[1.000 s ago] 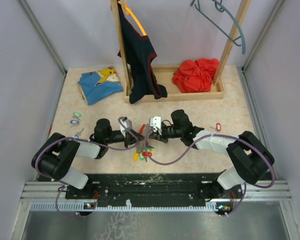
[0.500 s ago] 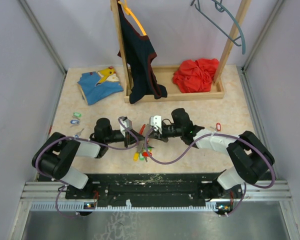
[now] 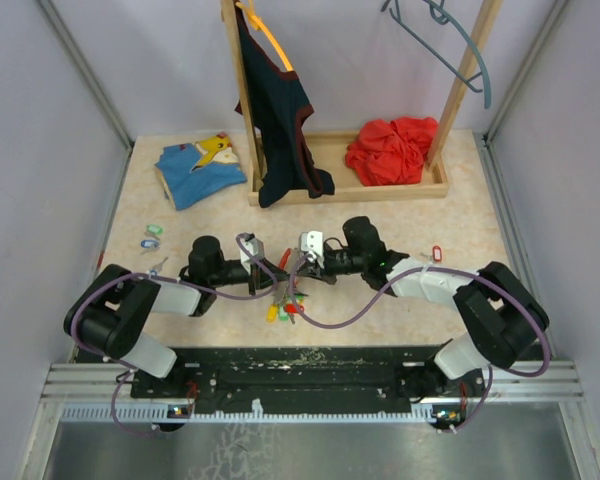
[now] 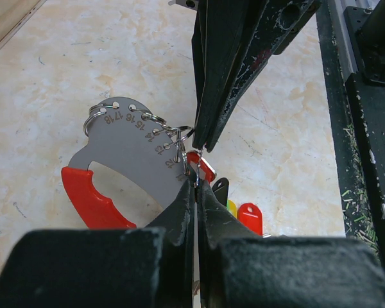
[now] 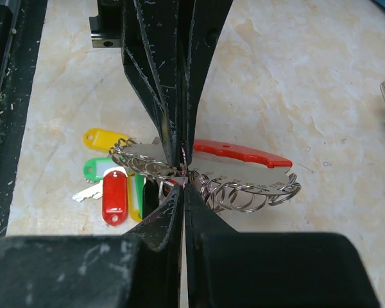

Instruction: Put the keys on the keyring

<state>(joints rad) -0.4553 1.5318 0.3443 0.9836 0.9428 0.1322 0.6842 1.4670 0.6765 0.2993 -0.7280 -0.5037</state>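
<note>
My two grippers meet tip to tip at the table's near middle, left gripper (image 3: 277,276) and right gripper (image 3: 298,270). Both are shut, and each pinches the same thin keyring (image 4: 197,171) (image 5: 183,165) from opposite sides. That ring hangs on a grey numbered plate (image 4: 125,138) (image 5: 256,170) with a red handle (image 4: 90,200) and several other rings (image 5: 244,192). Keys with red (image 5: 114,196), green (image 5: 97,169) and yellow (image 5: 102,138) tags lie bunched under the plate (image 3: 285,308). The left gripper (image 4: 196,183) and right gripper (image 5: 183,184) tips touch the ring only.
Loose tagged keys (image 3: 152,236) lie at the left, and a red tag (image 3: 437,253) lies at the right. A wooden rack (image 3: 380,185) at the back holds a dark garment (image 3: 280,110) and a red cloth (image 3: 390,150). A blue cloth (image 3: 200,170) lies beside it. Purple cables (image 3: 330,320) loop near both arms.
</note>
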